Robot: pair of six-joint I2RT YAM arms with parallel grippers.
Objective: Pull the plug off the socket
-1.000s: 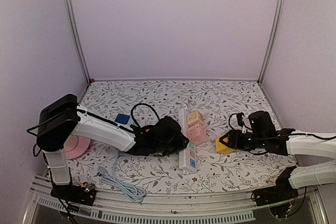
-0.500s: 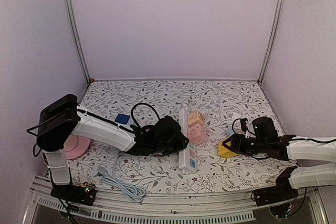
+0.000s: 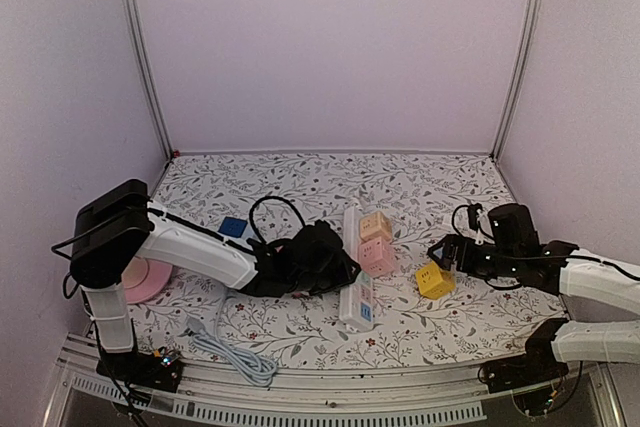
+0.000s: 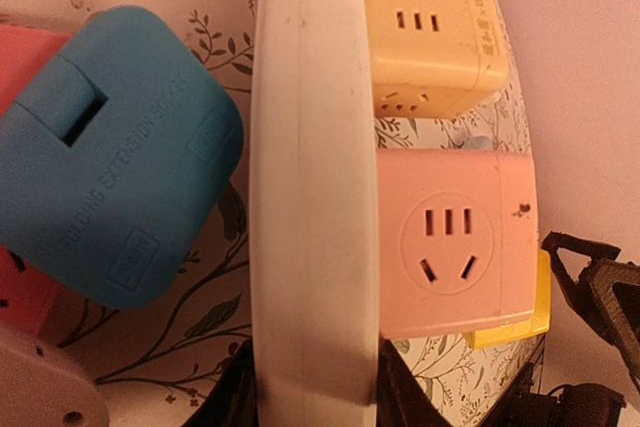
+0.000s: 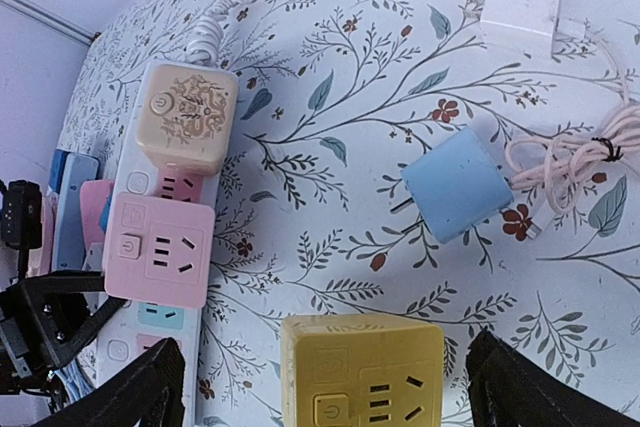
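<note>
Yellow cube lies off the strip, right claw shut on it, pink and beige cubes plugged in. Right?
No: the right claw is open, fingers clear of the yellow cube on both sides; the right wrist view shows it. The rest stands.

The right claw has let go of the yellow plug, opened wide and drawn back; the plug now lies free beside the power strip.

Floral table; power strip, yellow plug

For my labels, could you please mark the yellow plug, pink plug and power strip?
yellow plug (image 5: 362, 372): right wrist view, top face.
pink plug (image 5: 160, 250): right wrist view, socket face.
power strip (image 4: 315, 197): left wrist view, long side.
</note>
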